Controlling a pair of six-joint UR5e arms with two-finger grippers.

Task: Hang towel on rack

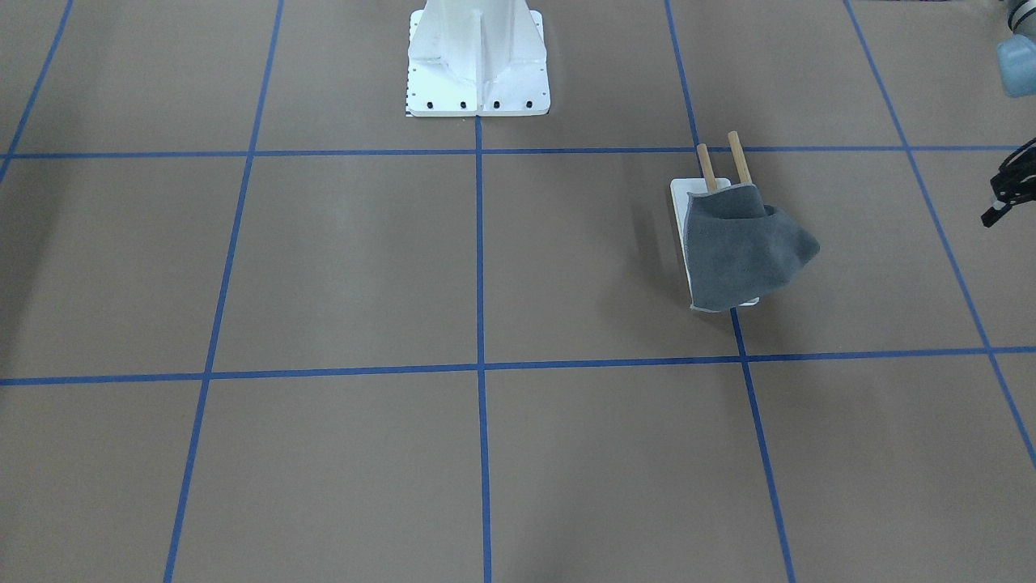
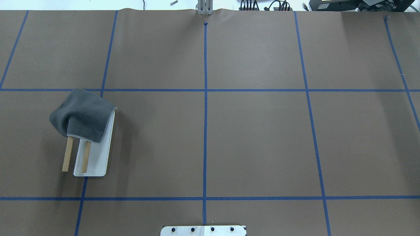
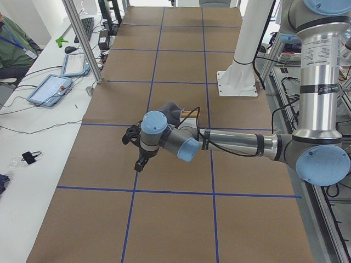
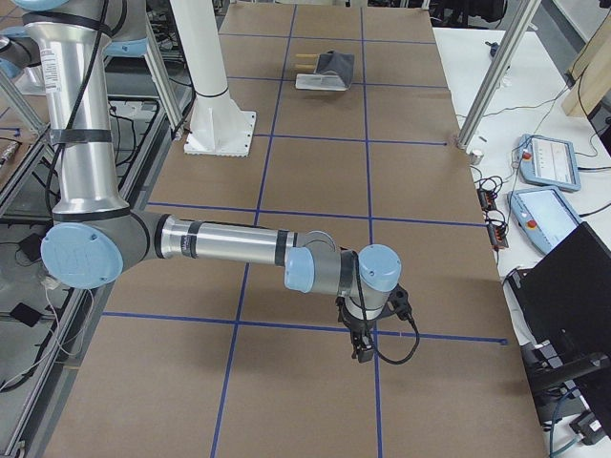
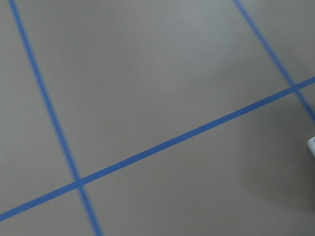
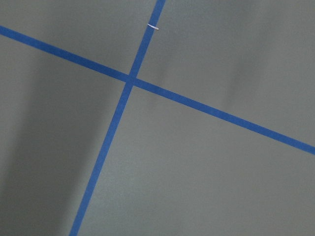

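Here, farthest to the robot's left, the left gripper (image 3: 138, 163) hangs fingers-down high above the brown paper-covered table (image 2: 256, 144), out beyond the edge of the overhead view. Only a black sliver of it shows in the front-facing view, so I cannot tell whether its jaws are apart or together. To this gripper's right, near but clear of it, stands the small rack (image 2: 98, 160), with a flat white rectangular base and two parallel brown wooden dowels (image 2: 68, 154). The small dark grey cloth towel (image 2: 83, 114), with a thin pale stitched edge, is draped in a bunch over the dowel ends farther from the robot and covers both, while the nearer ends stick out uncovered. One fold droops off the side toward the left gripper, and another part lies over the far end of the base. Further right, at the table's middle on the robot's edge, is the large white bolted metal pedestal (image 1: 477, 57). Well past it, far from rack and towel, the right gripper (image 4: 362, 351) points down from well above the table, near a blue tape line (image 4: 191, 319). It shows only in the side view, so whether it is parted or closed cannot be told. Both wrist cameras show brown surface crossed by blue tape.
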